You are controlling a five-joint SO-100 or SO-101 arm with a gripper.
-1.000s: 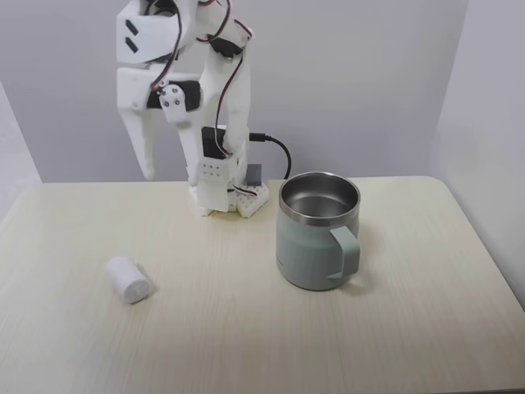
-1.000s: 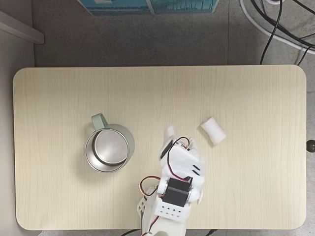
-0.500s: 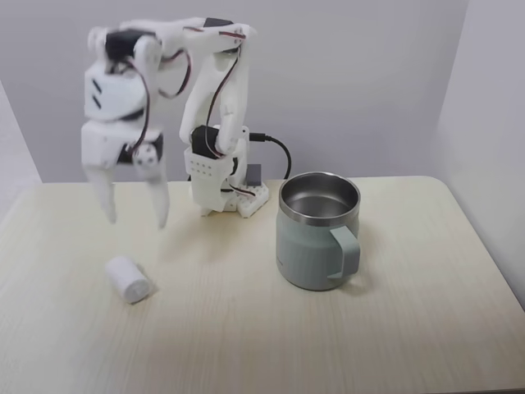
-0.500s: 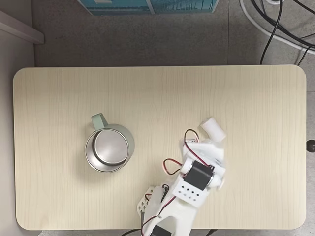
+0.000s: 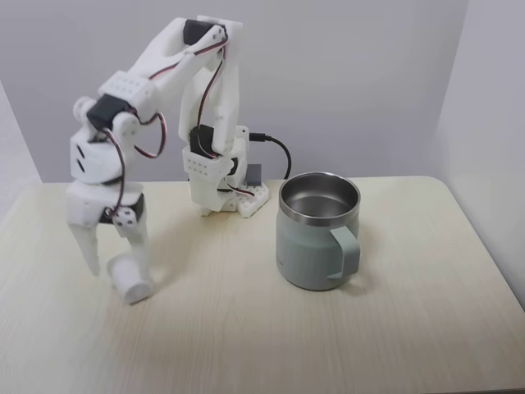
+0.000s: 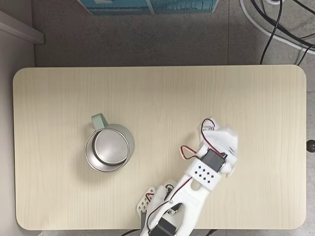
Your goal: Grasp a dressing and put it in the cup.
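The dressing (image 5: 131, 283), a small white roll, lies on the pale wood table (image 5: 246, 328) at the left in a fixed view from the front. My white gripper (image 5: 115, 269) points straight down over it and stands open. One finger is left of the roll; the other finger (image 5: 139, 250) partly covers it. From above, the gripper (image 6: 220, 140) and wrist hide the roll. The sage-green cup (image 5: 316, 246) stands upright to the right with nothing in its steel interior; from above its handle (image 6: 98, 120) points to the far side.
The arm's base (image 5: 225, 193) with a black cable (image 5: 277, 148) stands at the table's back edge. Bare table (image 6: 147, 93) lies between roll and cup. Cables (image 6: 275, 24) and a blue box (image 6: 147, 5) are on the floor beyond.
The arm swung out from beside its base towards the roll and dropped. The fingers stayed open and now reach down around the dressing. Cup and roll stayed put.
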